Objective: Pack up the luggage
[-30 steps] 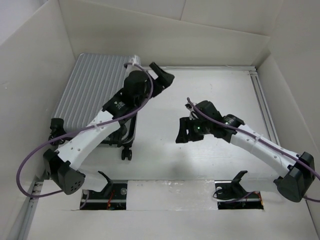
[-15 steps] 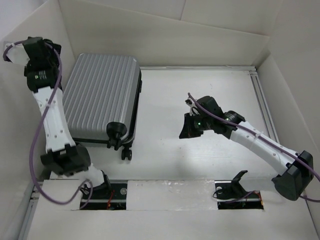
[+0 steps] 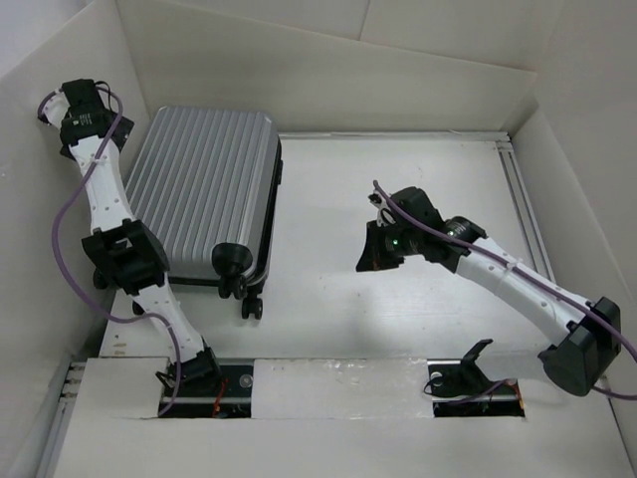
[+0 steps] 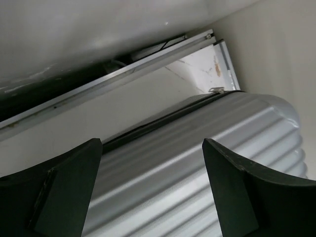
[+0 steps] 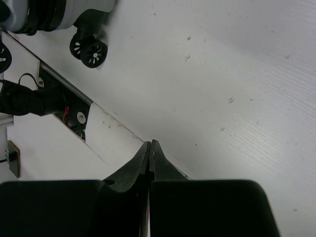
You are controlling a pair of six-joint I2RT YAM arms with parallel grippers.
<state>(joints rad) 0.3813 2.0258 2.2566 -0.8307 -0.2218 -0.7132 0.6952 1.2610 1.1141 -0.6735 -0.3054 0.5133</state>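
I see the luggage (image 3: 204, 194) lying flat and shut on the left half of the table (image 3: 428, 169), ribbed shell up. Its far end is close to the back wall, and its wheels (image 3: 239, 269) point toward the near edge.

My left arm is reared up along the left wall, with the left gripper (image 3: 72, 100) high at the far left, beside the far left corner of the case and not touching it. In the left wrist view the left gripper (image 4: 150, 148) has its jaws spread wide and empty. Between them I see the ribbed shell (image 4: 168, 173) and, beyond it, a metal rail (image 4: 123, 69) along the foot of the wall.

My right arm reaches in from the near right. The right gripper (image 3: 372, 251) is over bare table near the middle, well apart from the case. The right wrist view shows the right gripper (image 5: 150, 148) with its jaws pressed together on nothing. Two wheels show at that view's upper left.
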